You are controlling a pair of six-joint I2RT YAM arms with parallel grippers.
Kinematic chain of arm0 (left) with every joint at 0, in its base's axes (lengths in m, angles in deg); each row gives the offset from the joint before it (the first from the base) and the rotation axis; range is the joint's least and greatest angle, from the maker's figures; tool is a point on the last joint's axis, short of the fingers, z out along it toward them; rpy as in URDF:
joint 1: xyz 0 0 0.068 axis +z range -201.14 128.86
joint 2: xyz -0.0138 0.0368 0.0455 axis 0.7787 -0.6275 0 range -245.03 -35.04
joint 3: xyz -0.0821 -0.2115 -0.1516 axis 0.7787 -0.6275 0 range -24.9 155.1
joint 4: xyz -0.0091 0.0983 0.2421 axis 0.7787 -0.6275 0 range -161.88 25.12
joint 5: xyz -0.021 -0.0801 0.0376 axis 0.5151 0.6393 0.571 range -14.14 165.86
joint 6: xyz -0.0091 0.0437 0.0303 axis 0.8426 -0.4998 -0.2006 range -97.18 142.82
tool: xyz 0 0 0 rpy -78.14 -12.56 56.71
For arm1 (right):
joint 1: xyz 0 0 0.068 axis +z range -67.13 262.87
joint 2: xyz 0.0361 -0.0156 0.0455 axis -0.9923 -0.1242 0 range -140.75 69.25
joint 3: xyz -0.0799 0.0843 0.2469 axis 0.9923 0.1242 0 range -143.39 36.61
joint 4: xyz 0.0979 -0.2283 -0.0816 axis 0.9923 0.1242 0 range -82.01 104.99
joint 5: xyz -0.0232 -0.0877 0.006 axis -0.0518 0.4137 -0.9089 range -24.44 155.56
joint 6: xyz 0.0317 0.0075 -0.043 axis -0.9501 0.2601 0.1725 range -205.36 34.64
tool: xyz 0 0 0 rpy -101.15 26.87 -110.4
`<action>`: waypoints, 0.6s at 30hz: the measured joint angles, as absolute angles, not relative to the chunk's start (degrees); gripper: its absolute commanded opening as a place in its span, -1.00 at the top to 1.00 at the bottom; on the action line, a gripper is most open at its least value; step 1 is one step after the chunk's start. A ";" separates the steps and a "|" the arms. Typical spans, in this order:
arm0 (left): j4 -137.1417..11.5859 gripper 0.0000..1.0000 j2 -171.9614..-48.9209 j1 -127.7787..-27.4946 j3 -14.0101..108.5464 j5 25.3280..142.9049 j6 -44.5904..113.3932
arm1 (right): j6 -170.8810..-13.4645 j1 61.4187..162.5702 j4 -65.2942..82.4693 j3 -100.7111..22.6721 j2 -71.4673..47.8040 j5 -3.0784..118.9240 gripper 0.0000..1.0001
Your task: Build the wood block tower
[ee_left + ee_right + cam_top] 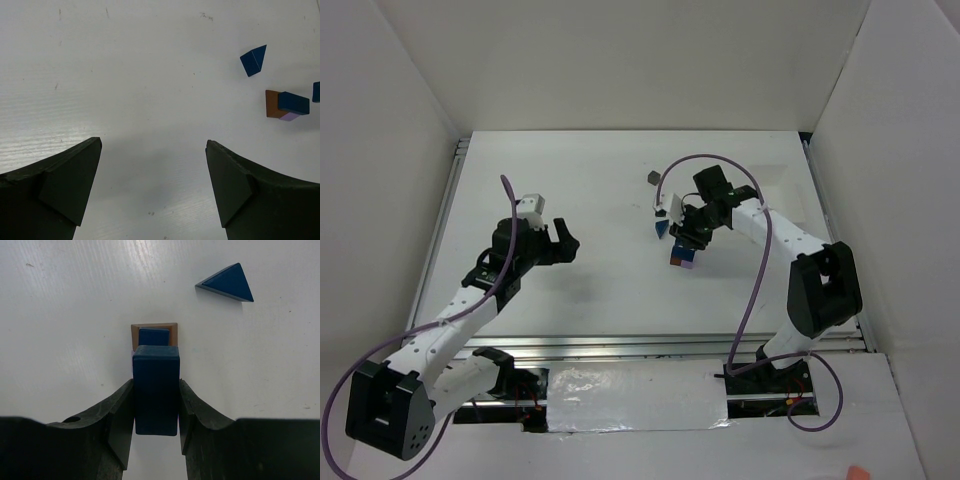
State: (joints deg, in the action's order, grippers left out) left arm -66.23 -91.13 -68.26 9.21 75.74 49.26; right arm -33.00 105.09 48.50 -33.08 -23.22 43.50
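The right gripper [156,402] clamps a blue block [156,370] seemingly above the tower [154,335]; left gripper [153,150] gapes.

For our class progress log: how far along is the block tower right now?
Done: a short orange-and-blue stack stands on the table. In hand: the right tool grips a blue block by the stack, not yet released. Remaining: a blue wedge lies loose; the left tool is open, empty.

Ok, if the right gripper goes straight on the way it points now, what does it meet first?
Most likely the wood block tower. The blue block clamped in the right gripper lines up with the tower's top and would touch it first. How far apart they are is unclear.
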 measured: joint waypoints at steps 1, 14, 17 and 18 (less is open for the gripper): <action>-66.20 -0.99 -91.24 -68.37 9.21 75.76 48.86 | -33.02 105.13 48.35 -33.08 -23.22 43.48 0.46; -65.70 -0.99 -92.31 -69.09 9.21 75.76 48.27 | -33.37 105.39 47.15 -32.42 -23.22 43.02 0.41; -65.64 -0.99 -92.53 -69.25 9.21 75.76 48.25 | -33.44 105.41 47.02 -31.48 -23.24 42.60 0.41; -65.61 -0.99 -92.62 -69.25 9.21 75.76 48.27 | -33.46 105.46 46.95 -31.24 -23.26 42.60 0.41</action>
